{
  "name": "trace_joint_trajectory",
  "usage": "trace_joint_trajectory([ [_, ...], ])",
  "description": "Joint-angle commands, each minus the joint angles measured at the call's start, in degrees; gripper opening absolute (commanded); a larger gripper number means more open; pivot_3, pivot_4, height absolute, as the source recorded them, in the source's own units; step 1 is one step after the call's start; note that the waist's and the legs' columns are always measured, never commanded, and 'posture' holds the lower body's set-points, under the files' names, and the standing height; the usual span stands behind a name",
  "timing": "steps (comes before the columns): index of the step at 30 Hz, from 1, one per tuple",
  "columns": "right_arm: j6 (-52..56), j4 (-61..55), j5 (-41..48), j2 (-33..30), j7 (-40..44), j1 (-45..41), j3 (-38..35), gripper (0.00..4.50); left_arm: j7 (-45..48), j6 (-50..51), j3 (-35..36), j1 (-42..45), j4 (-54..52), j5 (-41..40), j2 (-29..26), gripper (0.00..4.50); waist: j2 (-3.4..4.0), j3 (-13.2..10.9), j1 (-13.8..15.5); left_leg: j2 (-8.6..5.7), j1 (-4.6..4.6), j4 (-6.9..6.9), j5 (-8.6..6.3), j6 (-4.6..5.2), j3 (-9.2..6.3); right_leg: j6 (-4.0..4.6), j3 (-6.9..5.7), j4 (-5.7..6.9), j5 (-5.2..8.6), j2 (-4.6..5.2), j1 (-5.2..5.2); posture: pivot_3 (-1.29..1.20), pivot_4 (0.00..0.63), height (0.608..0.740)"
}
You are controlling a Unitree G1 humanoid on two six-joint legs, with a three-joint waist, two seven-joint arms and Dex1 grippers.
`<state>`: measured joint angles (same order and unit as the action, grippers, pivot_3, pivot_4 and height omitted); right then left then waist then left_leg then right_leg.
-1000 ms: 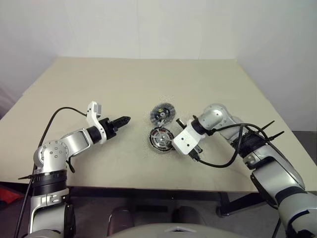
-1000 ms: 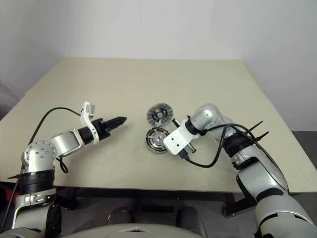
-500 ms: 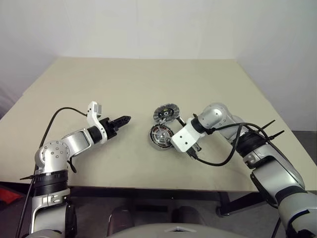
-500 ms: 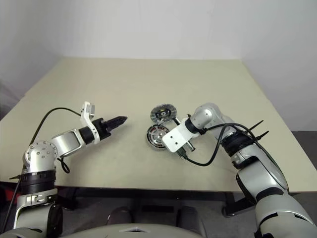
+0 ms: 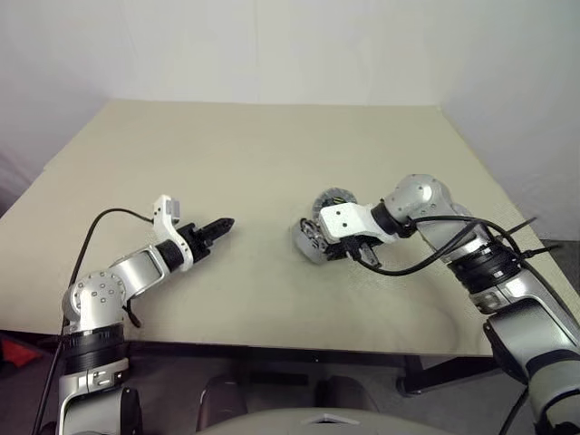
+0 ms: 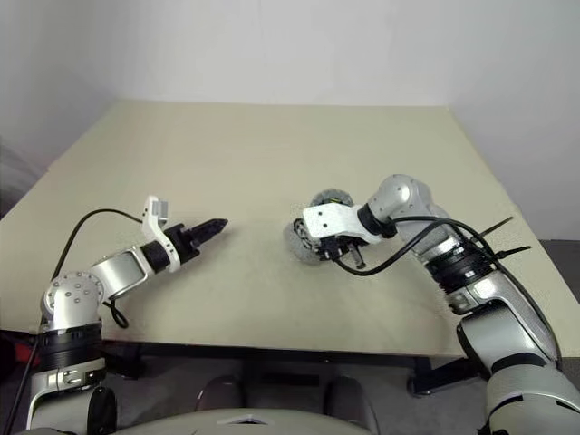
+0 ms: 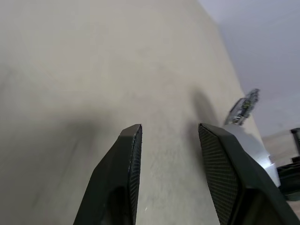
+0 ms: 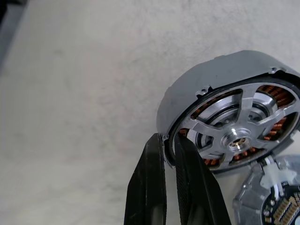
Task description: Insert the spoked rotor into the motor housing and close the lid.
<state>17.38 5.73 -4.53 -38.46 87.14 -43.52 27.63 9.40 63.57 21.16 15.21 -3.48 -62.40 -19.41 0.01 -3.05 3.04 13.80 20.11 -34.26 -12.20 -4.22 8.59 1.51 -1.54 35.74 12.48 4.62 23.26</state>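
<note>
My right gripper (image 8: 168, 136) is shut on the rim of the motor housing (image 8: 201, 79), one finger outside the grey wall and one inside. The housing (image 5: 304, 241) is tipped up on its edge above the table. The spoked rotor (image 8: 234, 136) sits inside it, silver, with copper windings showing between the spokes. Close behind the housing is the lid (image 5: 337, 194), whose green-yellow marks show (image 8: 276, 201). To the left, my left gripper (image 5: 222, 224) hovers low over bare table, open and empty (image 7: 168, 129), pointing toward the housing.
The beige table (image 5: 254, 154) stretches wide behind and between the arms. Its front edge (image 5: 272, 337) runs well below both hands. A black cable (image 5: 426, 258) loops from my right wrist over the table near the housing.
My right hand has risen and rolled, tipping the housing from flat onto its edge and carrying it to the right. The lid has shifted right too. The left gripper has hardly moved.
</note>
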Motion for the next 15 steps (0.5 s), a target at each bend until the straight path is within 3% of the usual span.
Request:
trace_joint_trajectory([
  [1,8.9,-5.0,3.0,1.5,-0.4,-2.6,-2.2,0.01,-0.4,-1.0,0.9,0.6,-2.8,-0.7,0.3,2.01,0.0,0.0,0.0,0.0,-0.04,0.0,0.03,-0.05,0.0,0.0,0.02,0.06,0.0,0.0,-0.01,0.0,0.0,0.74],
  [7,26.9,-8.1,5.7,4.3,-3.0,-4.3,-1.4,0.01,-0.8,-0.7,1.6,0.3,-3.4,-1.1,-0.1,2.01,0.01,0.0,0.5,0.0,-0.1,0.0,0.1,-0.15,0.0,0.01,0.04,0.15,-0.01,0.0,-0.02,0.0,0.0,0.74],
  [15,50.5,-2.9,9.4,12.8,-10.8,-12.4,0.9,0.01,-1.7,-0.4,2.8,-1.0,-5.1,-2.0,-0.6,2.01,0.07,-0.1,1.5,0.04,-0.09,0.09,0.28,-0.49,-0.02,0.01,0.02,0.09,0.0,-0.06,0.02,0.0,0.0,0.74],
])
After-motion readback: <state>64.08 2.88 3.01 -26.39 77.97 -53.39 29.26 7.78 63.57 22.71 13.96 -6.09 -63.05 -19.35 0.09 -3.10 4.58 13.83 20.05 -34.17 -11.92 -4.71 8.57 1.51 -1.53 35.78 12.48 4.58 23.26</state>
